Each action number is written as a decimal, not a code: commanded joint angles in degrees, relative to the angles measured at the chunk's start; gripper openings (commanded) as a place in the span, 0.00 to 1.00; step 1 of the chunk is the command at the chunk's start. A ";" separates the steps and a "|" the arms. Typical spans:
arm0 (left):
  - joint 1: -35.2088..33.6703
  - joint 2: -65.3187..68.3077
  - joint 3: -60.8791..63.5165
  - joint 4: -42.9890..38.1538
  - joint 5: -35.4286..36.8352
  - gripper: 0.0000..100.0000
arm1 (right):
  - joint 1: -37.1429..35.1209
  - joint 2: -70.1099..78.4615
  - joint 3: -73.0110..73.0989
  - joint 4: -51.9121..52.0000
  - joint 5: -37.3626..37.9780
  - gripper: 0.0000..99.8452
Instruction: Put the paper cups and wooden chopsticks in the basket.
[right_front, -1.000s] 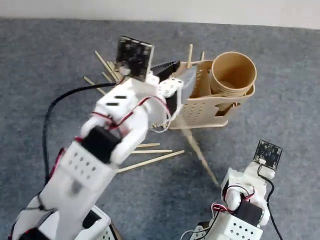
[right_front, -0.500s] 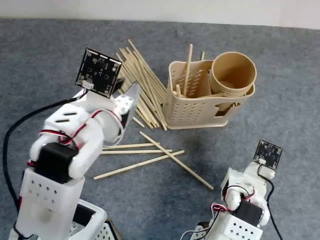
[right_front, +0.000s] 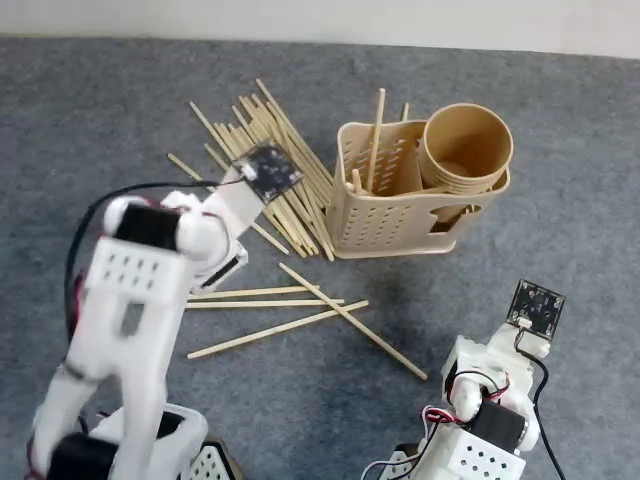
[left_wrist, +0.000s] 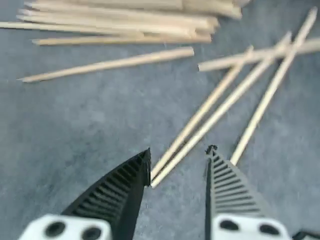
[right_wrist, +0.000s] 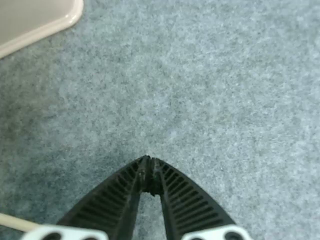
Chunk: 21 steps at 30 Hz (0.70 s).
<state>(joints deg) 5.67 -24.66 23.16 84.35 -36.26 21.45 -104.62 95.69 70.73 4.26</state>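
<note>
Two arms sit at the near edge. The right arm is low in the near right corner. The right gripper is closed, tips touching, nothing between them, and hangs over bare carpet; a basket corner shows beyond it. The left arm stands near left and bends in over the mat, with its camera board above the near edge of the pile. The left gripper is open and holds nothing. In the left wrist view the ends of two loose sticks lie on the carpet in the gap between its fingers, close to one finger, and a third stick runs just outside the other. Can't tell if the tips touch the carpet. In the high view four loose sticks lie flat mid-mat, between the arms and the basket: two near-parallel, one slanted below them, and one crossing all three diagonally toward the right arm. Farther back the basket stands upright. The cups are nested in its right compartment, mouths up. A few upright sticks stand in its left compartment, leaning slightly. The pile lies flat on the carpet just left of the basket, fanned out, its near ends reaching the basket's base.
</note>
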 joint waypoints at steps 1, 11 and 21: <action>-0.66 6.64 -1.71 -0.18 -5.71 0.19 | 0.57 -0.48 1.54 -1.54 -0.26 0.00; -0.92 20.44 -1.63 -4.40 -11.34 0.19 | 0.57 -0.48 1.54 -1.54 -0.26 0.00; -1.63 38.55 -2.51 -15.30 -11.60 0.18 | 0.57 -0.48 1.54 -1.54 -0.26 0.00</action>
<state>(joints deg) 5.58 11.91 23.16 70.73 -47.16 21.45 -104.62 95.69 70.73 4.26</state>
